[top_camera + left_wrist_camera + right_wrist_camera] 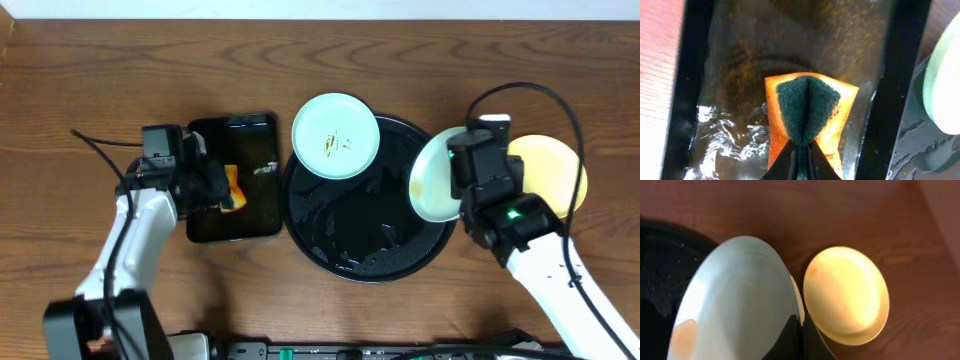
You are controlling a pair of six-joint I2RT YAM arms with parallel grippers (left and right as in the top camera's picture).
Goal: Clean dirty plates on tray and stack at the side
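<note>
The right pincer (pixel 801 326) is clamped on the rim of a mint plate (pixel 735 300), holding it tilted over the edge of the round tray (pixel 350 225). Just beside it, on the pincer's outer side, the yellow plate (pixel 846 295) lies flat on the desk (pixel 790 210), so stacking likely falls to this arm. Farther off, across the tray, sits a smeared mint plate (pixel 335 135). Beyond that, the left pincer (pixel 801 152) pinches a sponge (pixel 807 112) over the rectangular tray (pixel 892 75).

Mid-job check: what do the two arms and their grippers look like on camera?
The left arm and right arm have white rounded links with black joints and wrist housings. The left gripper and right gripper have slim black fingers. Each arm trails a thin black cable. A green light glows on the right arm.
</note>
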